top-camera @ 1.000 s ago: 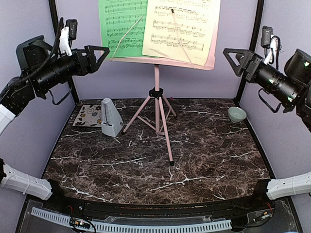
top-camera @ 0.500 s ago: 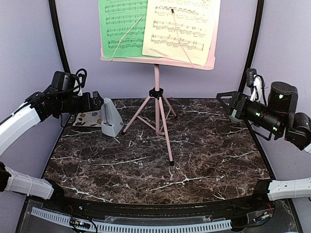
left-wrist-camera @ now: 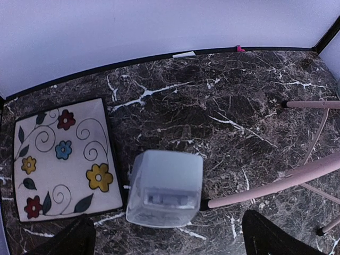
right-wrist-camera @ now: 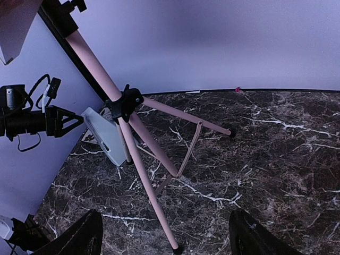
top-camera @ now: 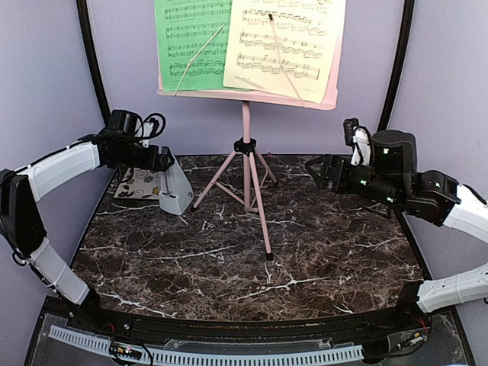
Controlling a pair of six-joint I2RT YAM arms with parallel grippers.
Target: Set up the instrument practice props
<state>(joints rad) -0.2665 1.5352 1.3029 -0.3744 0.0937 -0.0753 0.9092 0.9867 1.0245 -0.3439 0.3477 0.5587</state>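
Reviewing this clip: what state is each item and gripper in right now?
music stand: upright on its tripod legs.
green page: resting on the music stand.
pale-yellow page: resting on the music stand, beside the green page.
metronome: upright, not gripped.
flower card: lying flat.
left gripper: open, above the metronome.
right gripper: open, empty.

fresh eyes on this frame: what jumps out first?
The pink music stand dominates the back centre of the table, its desk carrying a green page and a pale-yellow page side by side. At back left, the left gripper hangs open right over the grey-white metronome, which stands beside a flower-patterned card. The right gripper, open and empty, points in from the right toward the stand.
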